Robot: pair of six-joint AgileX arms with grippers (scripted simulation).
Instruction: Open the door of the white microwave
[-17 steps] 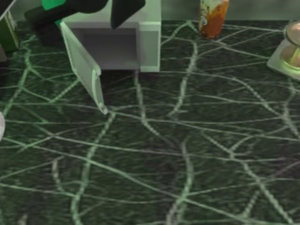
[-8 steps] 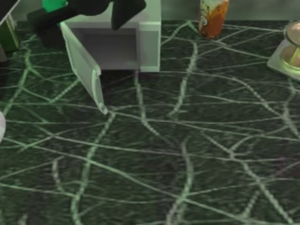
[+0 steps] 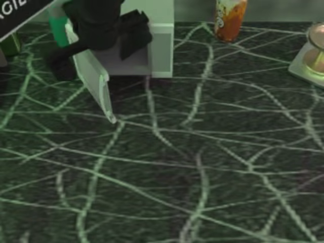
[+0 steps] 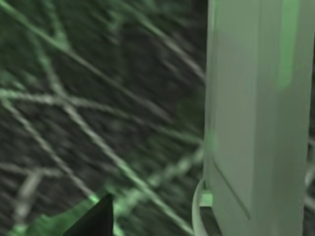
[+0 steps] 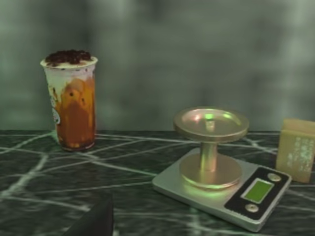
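The white microwave (image 3: 162,45) stands at the back left of the table. Its door (image 3: 96,86) is swung out towards the front, showing the grey cavity, and the free edge with the pale handle strip (image 3: 105,96) points forward and slightly right. My left gripper (image 3: 96,50) is open and straddles the door near its hinge, one finger on the cavity side and one on the outer side. The left wrist view has the door (image 4: 256,98) edge-on, its handle (image 4: 197,206) and one dark fingertip (image 4: 101,219). Of the right gripper only a fingertip (image 5: 98,216) shows; the arm is outside the top view.
A cup of orange drink (image 3: 229,17) stands at the back, right of the microwave. A kitchen scale (image 3: 311,58) sits at the right edge, with a tan block (image 5: 297,147) beside it. A green item (image 3: 7,40) is at the far left.
My left arm has come forward and down over the microwave, so its fingers now sit lower on either side of the door. The door has stayed at the same angle.
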